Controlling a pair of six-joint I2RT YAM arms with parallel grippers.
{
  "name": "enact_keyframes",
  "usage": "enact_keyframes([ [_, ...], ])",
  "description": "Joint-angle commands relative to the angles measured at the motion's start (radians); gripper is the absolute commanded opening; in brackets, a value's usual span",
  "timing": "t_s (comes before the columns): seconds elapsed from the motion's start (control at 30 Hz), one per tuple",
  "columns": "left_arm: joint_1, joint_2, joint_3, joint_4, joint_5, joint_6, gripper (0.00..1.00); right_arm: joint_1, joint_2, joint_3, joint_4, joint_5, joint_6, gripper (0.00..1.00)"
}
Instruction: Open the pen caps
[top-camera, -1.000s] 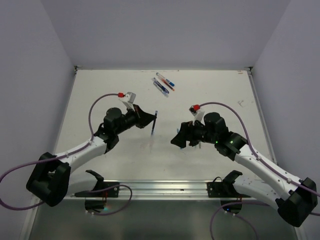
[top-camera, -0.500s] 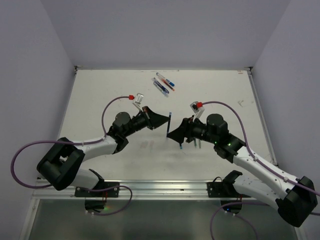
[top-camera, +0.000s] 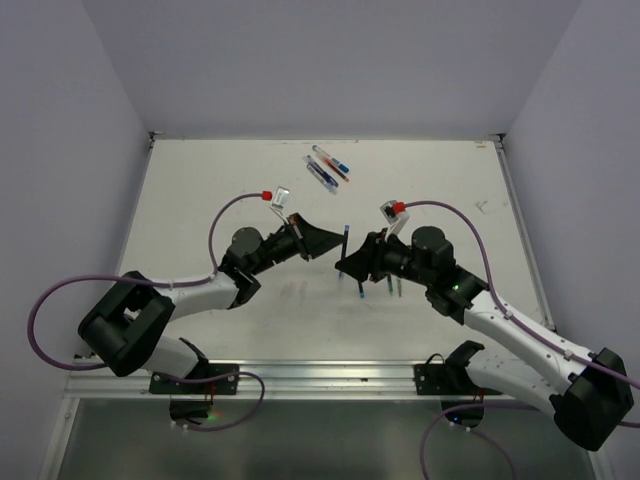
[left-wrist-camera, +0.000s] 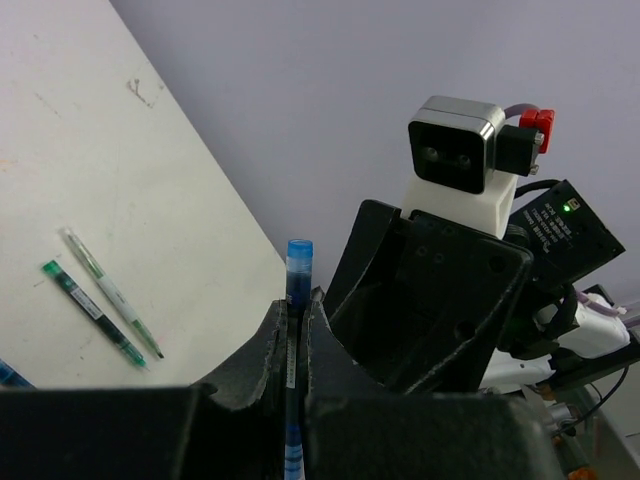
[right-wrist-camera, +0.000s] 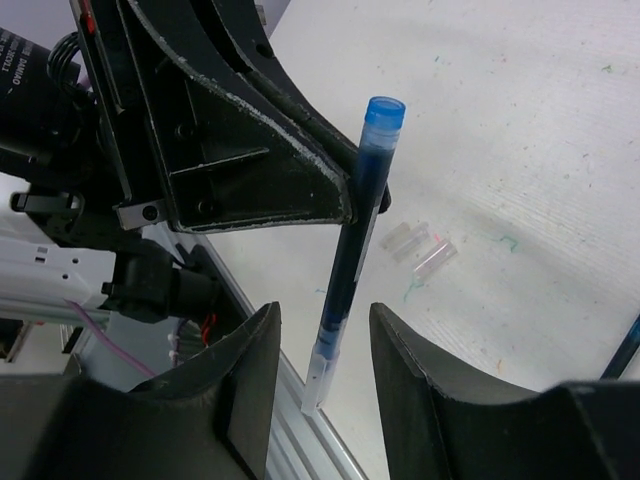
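My left gripper (top-camera: 333, 245) is shut on a pen (top-camera: 345, 240) and holds it roughly upright above the table's middle. In the left wrist view the pen's blue end (left-wrist-camera: 299, 252) sticks up past the closed left gripper (left-wrist-camera: 296, 308). In the right wrist view the same pen (right-wrist-camera: 352, 245) shows a dark blue barrel, a blue top and a short clear cap (right-wrist-camera: 320, 372) on its lower end. My right gripper (right-wrist-camera: 322, 345) is open, its fingers (right-wrist-camera: 250, 385) on either side of that capped end without touching it. It faces the left gripper in the top view (top-camera: 352, 268).
Several pens (top-camera: 327, 167) lie at the back of the table. Three pens (left-wrist-camera: 105, 295) lie below the right arm, also in the top view (top-camera: 362, 292). Short clear tubes (right-wrist-camera: 420, 245) lie loose on the table. The metal rail (top-camera: 320, 375) runs along the near edge.
My left gripper has carried the pen to the right, up to the right gripper. The right gripper has shifted slightly left, and the pen's lower end now sits between its open fingers.
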Motion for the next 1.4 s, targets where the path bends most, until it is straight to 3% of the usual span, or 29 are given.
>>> enact_keyframes([
  [0.0,-0.016,-0.018,0.006,0.071,0.005,-0.022,0.0,0.004,0.02,0.009,0.072,0.02,0.009,0.44],
  [0.13,-0.021,-0.007,0.012,0.094,0.008,-0.034,0.0,0.005,0.043,0.008,0.088,0.015,0.015,0.4],
  [0.17,-0.022,-0.001,0.019,0.096,0.015,-0.034,0.0,0.003,0.049,0.006,0.092,0.013,0.016,0.33],
  [0.27,-0.024,0.002,0.021,0.096,0.024,-0.033,0.0,0.003,0.064,0.009,0.083,0.029,0.025,0.0],
  [0.33,-0.024,-0.01,0.021,0.085,0.027,-0.005,0.02,0.003,0.066,0.009,0.071,0.039,0.03,0.0],
  [0.4,-0.024,-0.031,0.012,0.07,0.018,0.047,0.18,0.003,0.061,0.003,0.062,0.052,0.038,0.0],
  [0.43,-0.024,-0.069,0.006,0.042,0.004,0.068,0.33,0.004,0.057,0.003,0.054,0.059,0.039,0.0],
  [0.53,-0.024,-0.172,-0.007,-0.125,-0.106,0.194,0.53,0.005,0.05,0.008,0.019,0.076,0.05,0.0],
  [0.63,-0.024,-0.255,-0.032,-0.229,-0.177,0.298,0.59,0.003,0.041,0.015,-0.021,0.096,0.065,0.0],
  [0.77,-0.024,-0.307,-0.115,-0.226,-0.182,0.329,0.59,0.005,0.026,0.032,-0.053,0.125,0.076,0.0],
  [0.97,-0.036,-0.285,-0.258,-0.044,-0.082,0.286,0.49,0.004,0.014,0.097,-0.112,0.135,0.081,0.0],
  [1.37,-0.107,-0.107,-0.247,0.261,0.024,0.194,0.44,0.004,0.003,0.095,-0.072,0.078,0.116,0.0],
])
